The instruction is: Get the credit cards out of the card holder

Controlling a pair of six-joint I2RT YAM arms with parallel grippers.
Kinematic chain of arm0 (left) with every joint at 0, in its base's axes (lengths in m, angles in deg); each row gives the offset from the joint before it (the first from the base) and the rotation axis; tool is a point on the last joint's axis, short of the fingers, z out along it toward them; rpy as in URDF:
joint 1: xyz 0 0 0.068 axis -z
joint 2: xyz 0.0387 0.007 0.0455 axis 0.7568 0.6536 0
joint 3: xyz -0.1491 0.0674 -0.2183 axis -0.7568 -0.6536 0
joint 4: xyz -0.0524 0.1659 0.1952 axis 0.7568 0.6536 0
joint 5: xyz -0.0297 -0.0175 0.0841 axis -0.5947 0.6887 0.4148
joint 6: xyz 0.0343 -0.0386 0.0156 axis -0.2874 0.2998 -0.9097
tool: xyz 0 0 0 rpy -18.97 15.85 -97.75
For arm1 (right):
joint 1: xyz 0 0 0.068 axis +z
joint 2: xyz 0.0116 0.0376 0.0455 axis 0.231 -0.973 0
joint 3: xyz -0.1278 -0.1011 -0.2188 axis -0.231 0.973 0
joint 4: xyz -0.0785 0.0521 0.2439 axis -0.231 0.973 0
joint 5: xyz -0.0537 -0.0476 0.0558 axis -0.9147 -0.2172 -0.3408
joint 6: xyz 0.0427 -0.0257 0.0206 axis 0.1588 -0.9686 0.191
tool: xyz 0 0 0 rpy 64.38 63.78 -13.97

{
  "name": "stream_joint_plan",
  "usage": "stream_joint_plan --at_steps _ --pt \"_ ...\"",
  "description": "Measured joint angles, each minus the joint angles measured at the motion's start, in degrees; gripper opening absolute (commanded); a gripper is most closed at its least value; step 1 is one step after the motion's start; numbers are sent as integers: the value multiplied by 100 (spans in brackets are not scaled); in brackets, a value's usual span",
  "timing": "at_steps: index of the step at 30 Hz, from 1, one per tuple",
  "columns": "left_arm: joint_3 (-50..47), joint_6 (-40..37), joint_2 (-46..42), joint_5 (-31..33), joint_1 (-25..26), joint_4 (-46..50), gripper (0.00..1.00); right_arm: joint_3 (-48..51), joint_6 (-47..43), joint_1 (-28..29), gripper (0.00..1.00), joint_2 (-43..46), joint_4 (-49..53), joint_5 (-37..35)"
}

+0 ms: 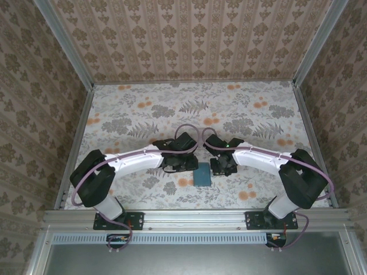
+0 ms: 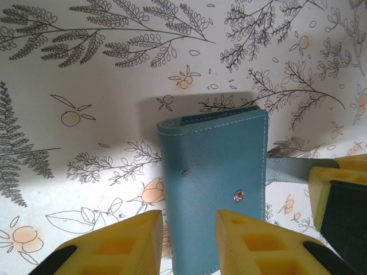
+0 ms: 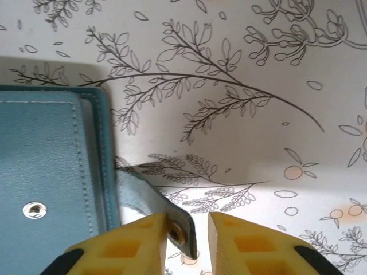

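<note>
Narrowly parted, the right gripper's [image 3: 187, 223] yellow fingers [image 3: 123, 246] bracketed the snap strap [image 3: 146, 197], its tip against one pad; whether it was pinched, I could not tell. The left gripper [image 2: 189, 220] stood slightly apart over the near edge of the closed teal card holder [image 2: 212, 166], grip unclear. The holder lay flat on the floral table [image 1: 172, 109], the strap leaving it toward 4 o'clock.

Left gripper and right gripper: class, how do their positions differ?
The left gripper is at the body of the card holder, teal cover showing between its fingers; the right gripper is at the narrow snap strap. The left gripper's fingers frame a broad surface; the right gripper's have the strap against one, a gap beside the other. Both have yellow fingers.
</note>
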Motion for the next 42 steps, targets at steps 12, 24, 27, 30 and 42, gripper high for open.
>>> stream_joint_plan --at_steps 12,24,27,30,42 --pt "485 -160 334 170 184 461 33 588 22 -219 5 378 -509 387" --pt "1744 -579 1213 614 608 1532 49 1443 461 -511 0 1008 -1526 1115" --pt "1952 -684 1421 671 688 1751 60 1596 546 -610 0 1099 -1744 1270" --pt "2127 -752 1593 730 754 1947 68 1681 605 -678 0 1134 -1843 1381" --pt "2455 -835 1840 852 817 2356 76 1786 627 -802 0 1235 -1952 1510"
